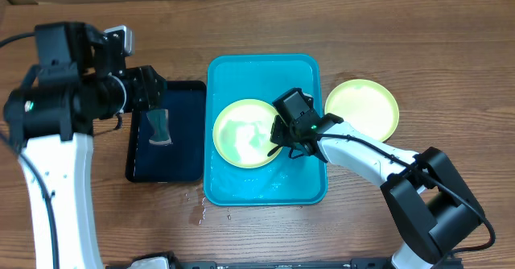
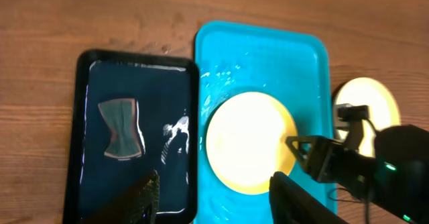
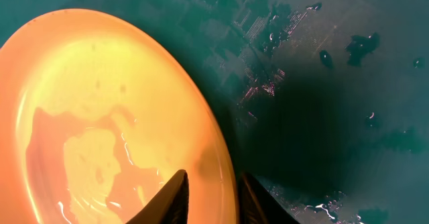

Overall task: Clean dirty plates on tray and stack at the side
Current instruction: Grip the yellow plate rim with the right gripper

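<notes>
Straddling the green plate (image 1: 241,132) at its right rim, right gripper (image 3: 213,178) still part open, near the right edge of the tray (image 1: 241,187); close, then lift level, clear that edge slowly. Left gripper (image 2: 214,184) wide, empty, above black tray (image 1: 185,152).

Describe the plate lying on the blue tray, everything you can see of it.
The plate is round and light green with a whitish centre and a shallow raised rim, and it looks like plastic. Its face glistens with a wet film and streaks, and no clear food marks show. It lies face up on the wet tray, nearer the left wall. The right gripper has one finger inside and one outside the plate's right rim, not yet closed on it. Nothing else touches it.
</notes>
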Tool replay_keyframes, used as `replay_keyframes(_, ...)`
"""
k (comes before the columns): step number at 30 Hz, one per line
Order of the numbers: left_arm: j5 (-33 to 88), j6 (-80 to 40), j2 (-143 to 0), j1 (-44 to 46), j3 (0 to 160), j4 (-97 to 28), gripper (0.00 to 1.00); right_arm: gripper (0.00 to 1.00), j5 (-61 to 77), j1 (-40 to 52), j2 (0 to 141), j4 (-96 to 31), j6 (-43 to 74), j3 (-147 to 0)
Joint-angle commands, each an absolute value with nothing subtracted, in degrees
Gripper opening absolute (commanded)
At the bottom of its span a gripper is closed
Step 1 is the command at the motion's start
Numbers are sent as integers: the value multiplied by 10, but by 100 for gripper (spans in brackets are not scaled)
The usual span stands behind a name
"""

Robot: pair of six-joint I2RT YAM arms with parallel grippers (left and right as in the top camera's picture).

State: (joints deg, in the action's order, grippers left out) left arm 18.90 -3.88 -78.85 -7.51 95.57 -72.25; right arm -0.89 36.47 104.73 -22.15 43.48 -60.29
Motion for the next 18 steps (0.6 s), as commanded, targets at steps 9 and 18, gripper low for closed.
replay_keyframes(9,206,-32,-753,-74,966,-739,100,13,-12,368,1055,-220,435,-601)
replay_keyframes(18,206,-32,-768,-74,966,-739,100,23,-11,368,1056,-243,468,-601)
